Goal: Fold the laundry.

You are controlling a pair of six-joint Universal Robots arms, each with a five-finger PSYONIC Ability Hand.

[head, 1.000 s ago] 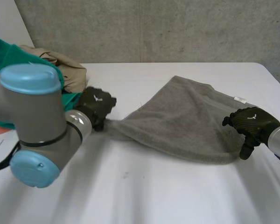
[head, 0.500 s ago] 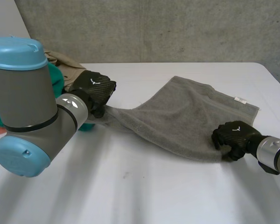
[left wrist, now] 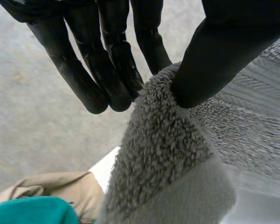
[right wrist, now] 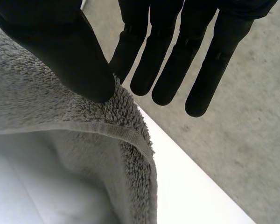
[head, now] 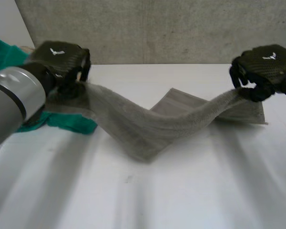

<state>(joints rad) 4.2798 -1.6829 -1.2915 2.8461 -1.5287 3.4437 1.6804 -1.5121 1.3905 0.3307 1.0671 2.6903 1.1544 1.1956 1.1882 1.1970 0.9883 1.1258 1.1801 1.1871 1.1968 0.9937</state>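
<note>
The towel [head: 148,129] sags in a band from the left hand [head: 61,61] to the right hand [head: 263,71], both pinching it. Its low middle touches the surface [head: 190,191], which lies well below the line between the hands. On the robot's side of both hands the surface lies bare. A green cloth [head: 66,125] and a tan cloth [left wrist: 46,186] crowd the spot under the left hand. More towel lies under the right hand. A concrete wall [head: 157,28] stands beyond both.

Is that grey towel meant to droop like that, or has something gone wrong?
Nothing is damaged or spilled. The towel hangs slack between the left robot hand and the right robot hand, each pinching an end, and its middle sags to the table. A green cloth lies bunched beside the left robot hand.
</note>
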